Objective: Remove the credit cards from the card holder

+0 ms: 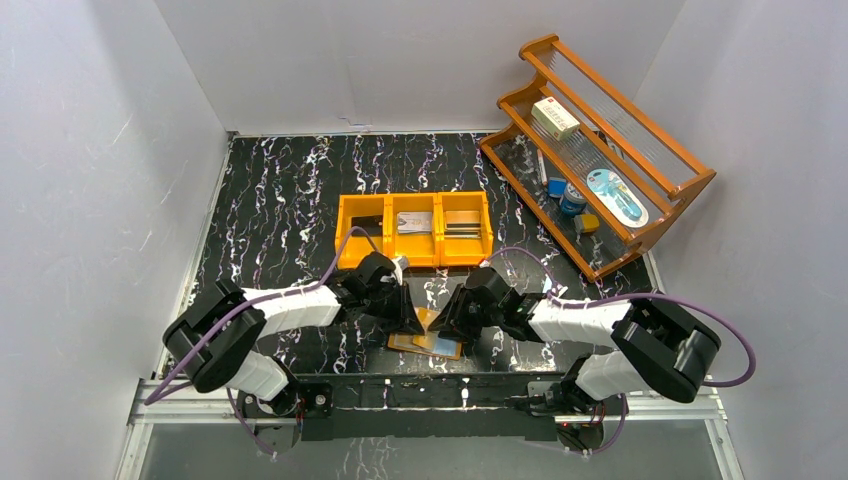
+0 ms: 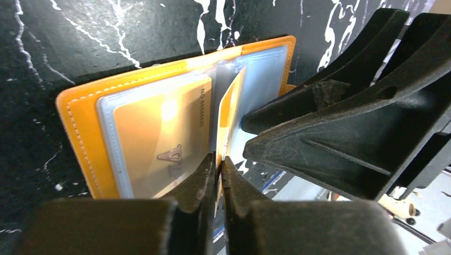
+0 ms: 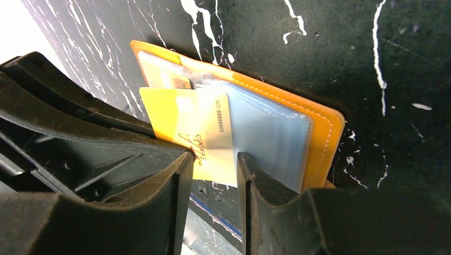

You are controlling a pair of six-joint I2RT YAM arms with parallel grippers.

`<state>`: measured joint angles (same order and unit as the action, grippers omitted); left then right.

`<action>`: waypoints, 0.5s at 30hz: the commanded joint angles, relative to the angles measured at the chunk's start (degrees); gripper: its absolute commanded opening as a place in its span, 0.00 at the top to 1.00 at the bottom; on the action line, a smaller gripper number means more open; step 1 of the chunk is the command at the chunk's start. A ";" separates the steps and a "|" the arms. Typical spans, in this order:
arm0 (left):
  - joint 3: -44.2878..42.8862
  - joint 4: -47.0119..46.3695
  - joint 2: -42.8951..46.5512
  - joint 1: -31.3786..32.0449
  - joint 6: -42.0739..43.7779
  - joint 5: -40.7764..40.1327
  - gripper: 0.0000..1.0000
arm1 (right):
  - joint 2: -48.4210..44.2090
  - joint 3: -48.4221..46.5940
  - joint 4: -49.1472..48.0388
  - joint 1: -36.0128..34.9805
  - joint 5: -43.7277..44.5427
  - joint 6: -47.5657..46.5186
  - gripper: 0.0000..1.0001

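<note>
While left claw (image 2: 219, 158) pinches upright credit card (image 3: 175, 117), right claw (image 3: 215, 159) narrowly parted at card holder (image 3: 324, 133).

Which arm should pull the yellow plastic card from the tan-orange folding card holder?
Left, likely: left end effector is shut on the yellow plastic card; right end effector sits open astride it, gripping nothing.

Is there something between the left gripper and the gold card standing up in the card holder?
Nothing visible. The left gripper pinches the edge of the gold card; only the clear sleeve covers its other end. The right gripper straddles that card.
</note>
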<state>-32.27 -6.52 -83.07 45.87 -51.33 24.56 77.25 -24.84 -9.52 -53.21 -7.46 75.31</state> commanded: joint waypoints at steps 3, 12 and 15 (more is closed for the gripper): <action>-2.98 12.10 5.78 -0.33 2.29 -9.45 1.00 | -2.08 0.47 8.46 0.46 5.49 -1.64 0.55; -8.12 29.41 20.89 -0.47 3.77 -27.44 1.00 | 3.90 -13.94 -0.15 0.47 -7.72 -10.82 0.56; -8.23 31.57 22.58 -0.52 2.99 -29.56 1.00 | 8.94 -14.96 0.47 0.43 -8.32 -9.73 0.57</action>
<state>-39.05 18.44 -63.99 45.80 -47.70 1.58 79.11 -37.15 -4.91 -52.84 -10.70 65.95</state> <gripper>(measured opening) 0.010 0.437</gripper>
